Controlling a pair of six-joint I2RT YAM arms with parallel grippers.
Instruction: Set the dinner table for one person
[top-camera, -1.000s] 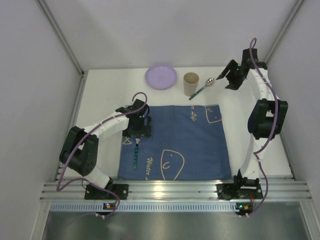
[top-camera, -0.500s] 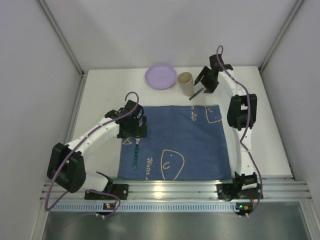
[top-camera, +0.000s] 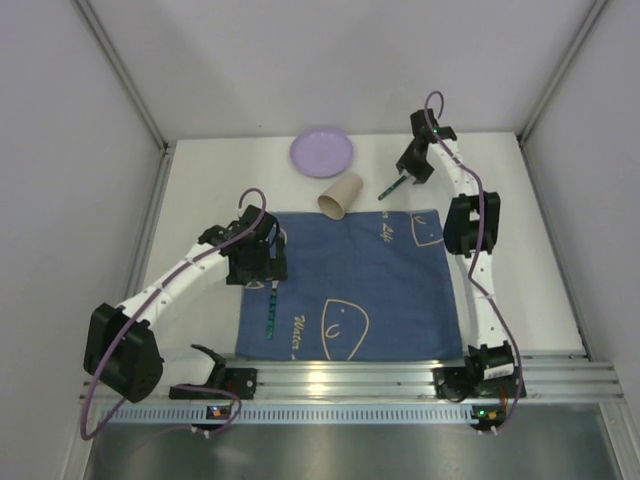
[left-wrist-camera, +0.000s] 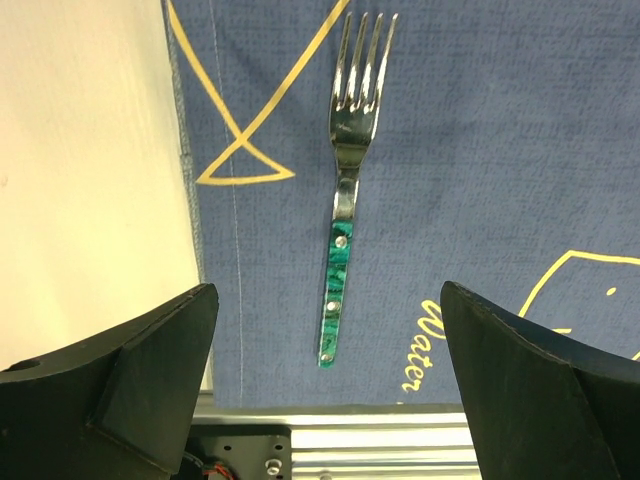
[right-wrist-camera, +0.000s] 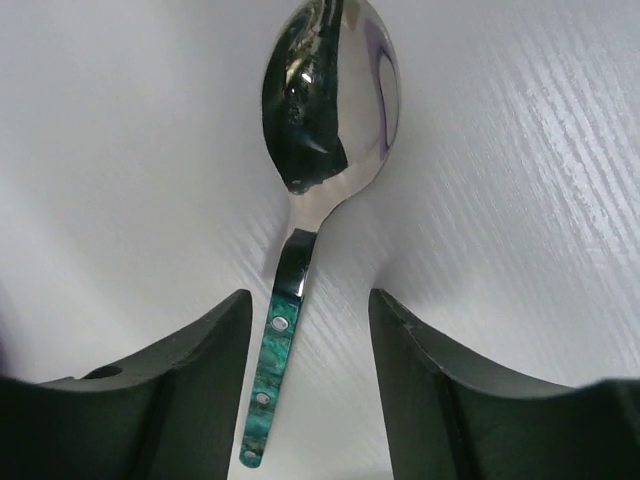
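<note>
Dinner table (top-camera: 200, 190): a flat, plain white rectangle with a ribbed aluminium rail (top-camera: 350, 380) along its near edge. It lies under the blue cloth mat (top-camera: 380, 290), with bare white showing to the mat's left, right and far side.

Count: one mat, one fork (left-wrist-camera: 345, 200), one spoon (right-wrist-camera: 325, 100), one cup (top-camera: 338, 196), one plate (top-camera: 322, 153).

- Fork: flat on the mat near its left edge, tines pointing away from the rail.
- Cup (tan): on its side, just beyond the mat's far edge.
- Plate (lilac): beyond the mat's far edge, past the cup.
- Spoon: on bare table beyond the mat's far right corner.

Left gripper (left-wrist-camera: 330, 400) hangs above the fork, jaws spread wide, holding nothing. Right gripper (right-wrist-camera: 310, 400) is low over the spoon — fingers flank the green handle, narrowly parted, a gap visible on each side.
</note>
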